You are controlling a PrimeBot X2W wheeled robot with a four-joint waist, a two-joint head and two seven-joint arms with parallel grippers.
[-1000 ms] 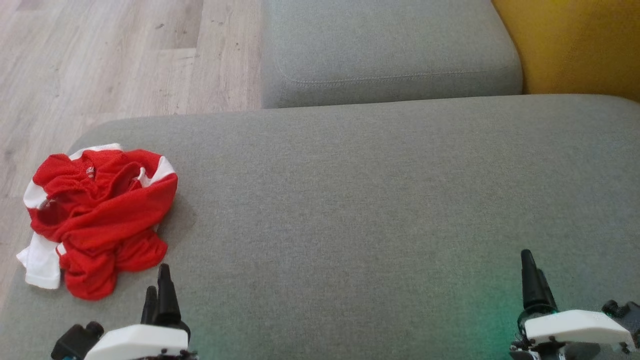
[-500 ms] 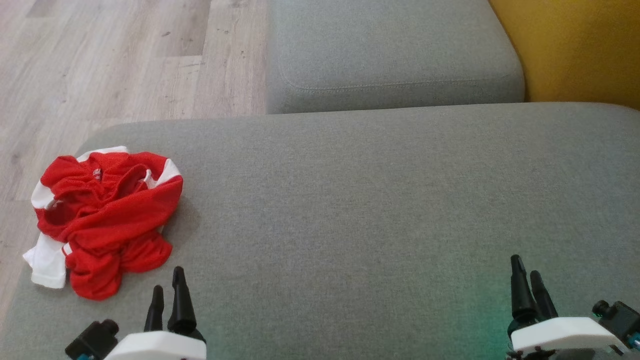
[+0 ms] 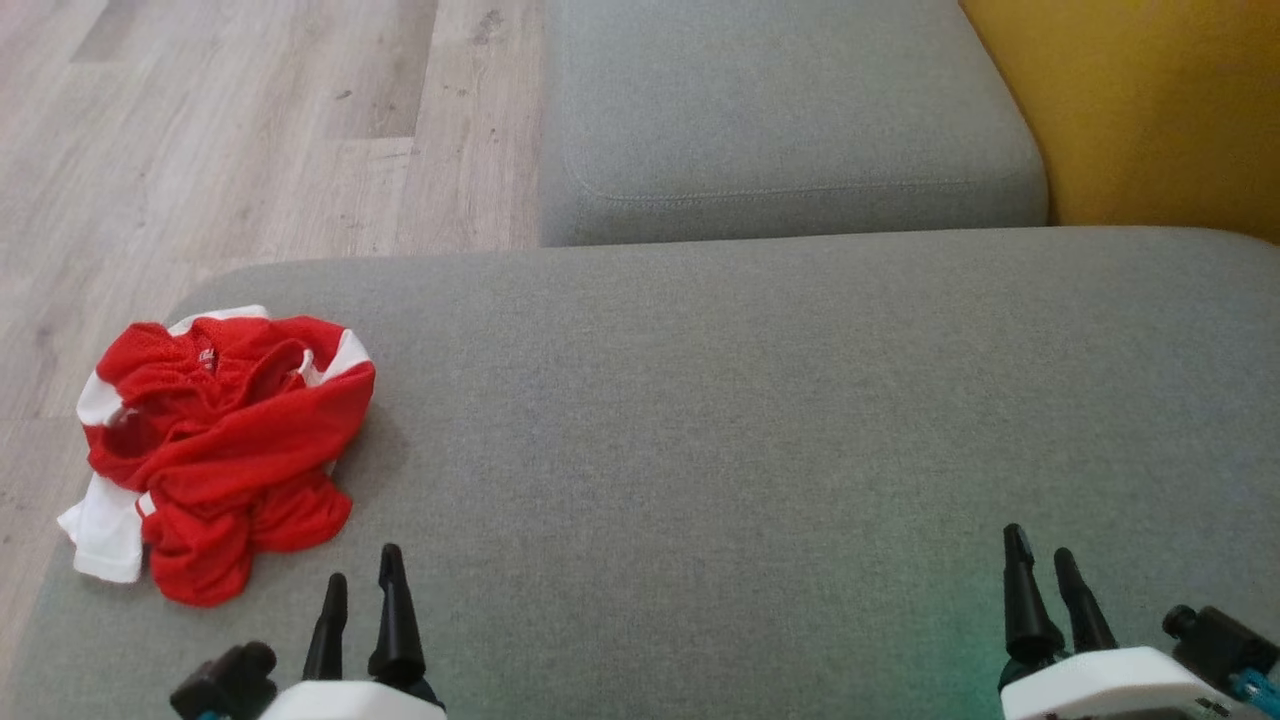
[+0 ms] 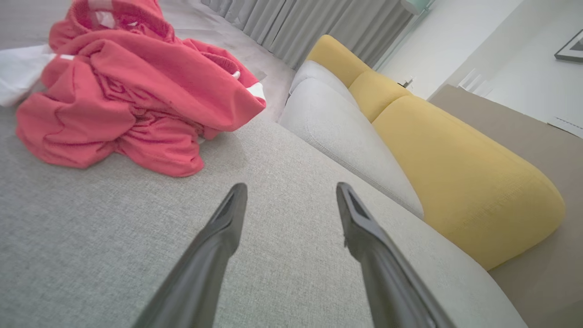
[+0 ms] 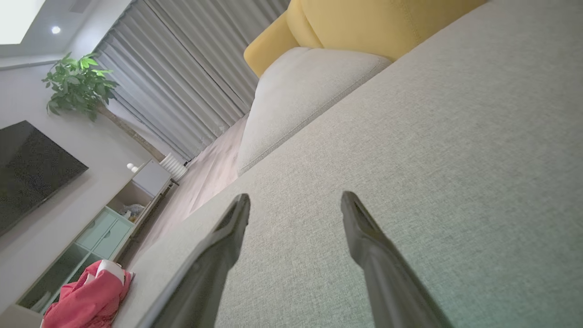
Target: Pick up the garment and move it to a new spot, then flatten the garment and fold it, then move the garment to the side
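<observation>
No text was legible, small white mark (image 3: 207, 357) on the garment (image 3: 235, 445) was too blurred to read

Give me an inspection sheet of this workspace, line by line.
Surface: grey sofa cushion, flat, bare apart from the garment.
Job's things: red and white garment, crumpled in a heap at the cushion's left end, untouched.
Clutter: nothing seen.
Grippers: left gripper open, just short of the garment; right gripper open, over bare cushion.
Cables: blue bit at the right wrist, too small to tell.
Surroundings: wood floor, second grey cushion, yellow backrest, curtains, plant.
</observation>
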